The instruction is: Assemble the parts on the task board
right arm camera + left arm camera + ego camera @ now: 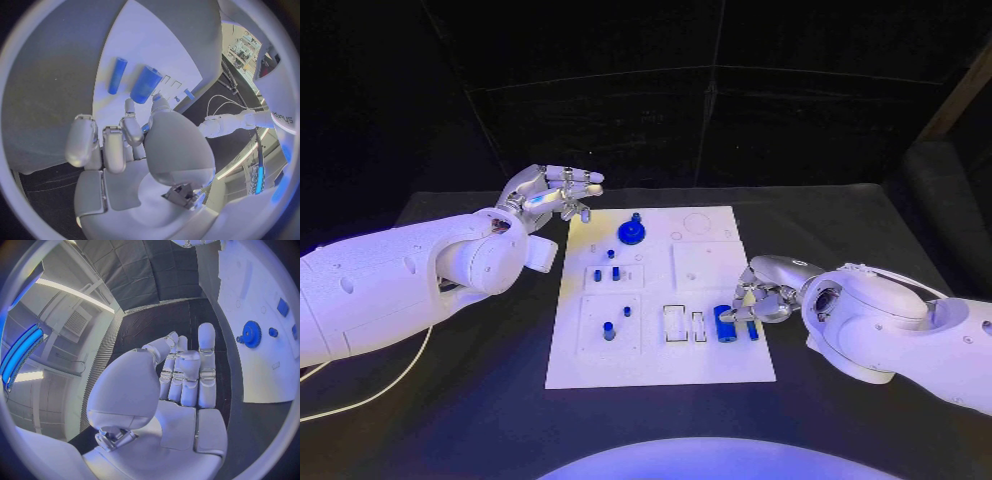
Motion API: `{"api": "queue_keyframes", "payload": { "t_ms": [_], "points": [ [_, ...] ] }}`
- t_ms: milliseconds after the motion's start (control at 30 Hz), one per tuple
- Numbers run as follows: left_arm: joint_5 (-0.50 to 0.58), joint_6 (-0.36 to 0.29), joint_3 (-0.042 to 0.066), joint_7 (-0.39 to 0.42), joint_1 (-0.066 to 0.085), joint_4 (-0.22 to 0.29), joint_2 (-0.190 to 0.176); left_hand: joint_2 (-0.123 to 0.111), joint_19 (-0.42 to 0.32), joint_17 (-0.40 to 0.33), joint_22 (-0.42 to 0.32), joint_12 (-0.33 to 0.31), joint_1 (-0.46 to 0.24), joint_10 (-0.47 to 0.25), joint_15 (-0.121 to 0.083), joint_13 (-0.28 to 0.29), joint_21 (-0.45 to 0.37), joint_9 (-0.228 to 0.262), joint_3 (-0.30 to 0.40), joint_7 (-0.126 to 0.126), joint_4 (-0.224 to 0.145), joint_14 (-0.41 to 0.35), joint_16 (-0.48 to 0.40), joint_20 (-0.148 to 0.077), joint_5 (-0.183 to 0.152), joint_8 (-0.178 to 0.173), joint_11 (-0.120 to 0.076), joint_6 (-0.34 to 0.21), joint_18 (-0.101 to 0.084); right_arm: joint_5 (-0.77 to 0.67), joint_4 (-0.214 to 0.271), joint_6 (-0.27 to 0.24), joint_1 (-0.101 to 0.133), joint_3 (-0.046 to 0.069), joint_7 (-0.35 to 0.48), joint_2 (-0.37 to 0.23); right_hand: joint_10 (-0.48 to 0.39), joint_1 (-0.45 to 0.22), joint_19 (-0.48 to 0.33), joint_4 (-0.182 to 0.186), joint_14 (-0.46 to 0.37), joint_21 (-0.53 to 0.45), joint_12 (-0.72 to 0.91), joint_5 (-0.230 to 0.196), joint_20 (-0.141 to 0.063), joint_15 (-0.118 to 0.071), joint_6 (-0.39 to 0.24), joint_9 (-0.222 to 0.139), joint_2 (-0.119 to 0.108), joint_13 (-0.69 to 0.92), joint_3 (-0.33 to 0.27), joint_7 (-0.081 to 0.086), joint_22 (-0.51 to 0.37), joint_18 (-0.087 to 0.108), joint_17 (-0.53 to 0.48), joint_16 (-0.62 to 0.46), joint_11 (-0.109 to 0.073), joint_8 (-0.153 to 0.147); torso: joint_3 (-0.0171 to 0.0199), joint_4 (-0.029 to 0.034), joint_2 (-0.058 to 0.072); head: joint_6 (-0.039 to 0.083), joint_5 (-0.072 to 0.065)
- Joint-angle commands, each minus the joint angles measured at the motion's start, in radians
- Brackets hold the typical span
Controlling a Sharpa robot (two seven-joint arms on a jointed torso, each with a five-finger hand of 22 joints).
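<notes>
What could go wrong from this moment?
1. The right hand works at the thick blue cylinder; the thin blue peg lies beside it and might get knocked off the white task board.
2. The left hand hovers near the blue gear and might bump it.

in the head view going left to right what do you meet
left hand → blue gear on the white board → thick blue cylinder → right hand
</notes>
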Motion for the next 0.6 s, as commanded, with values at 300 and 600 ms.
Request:
{"api": "queue_keyframes", "payload": {
  "t_ms": [300,600],
  "points": [
    [0.002,0.011,0.000,0.004,0.001,0.002,-0.001,0.010,-0.005,-0.001,-0.001,0.004,-0.003,-0.004,0.001,0.002,-0.003,-0.001,-0.008,0.001,0.000,-0.006,-0.006,-0.001,0.002,0.006,0.000,-0.007,0.021,-0.015,-0.022,0.030,-0.015,-0.001,-0.017,0.039,0.005,-0.018,0.007,0.001,0.073,0.007,0.006,-0.005,0.003,-0.007,-0.014,0.008,0.005,0.011,-0.016,-0.002,0.004,-0.016,0.087,0.008,0.003,0.008,0.0004,0.0003,0.000,-0.003,-0.001],
    [0.002,0.012,0.000,0.004,0.001,0.003,-0.003,0.010,-0.005,-0.001,-0.001,0.004,-0.003,-0.004,0.001,0.002,-0.003,-0.001,-0.008,0.001,0.000,-0.006,-0.006,-0.001,0.002,0.006,0.000,-0.007,0.021,-0.014,-0.055,0.065,-0.038,-0.002,-0.052,0.071,-0.004,-0.013,0.006,-0.003,0.073,0.009,-0.001,0.018,0.005,-0.005,-0.027,0.019,0.022,0.014,-0.020,0.001,0.009,-0.016,0.089,0.010,0.006,0.014,0.0001,-0.0003,0.000,-0.007,0.002]
  ]
}}
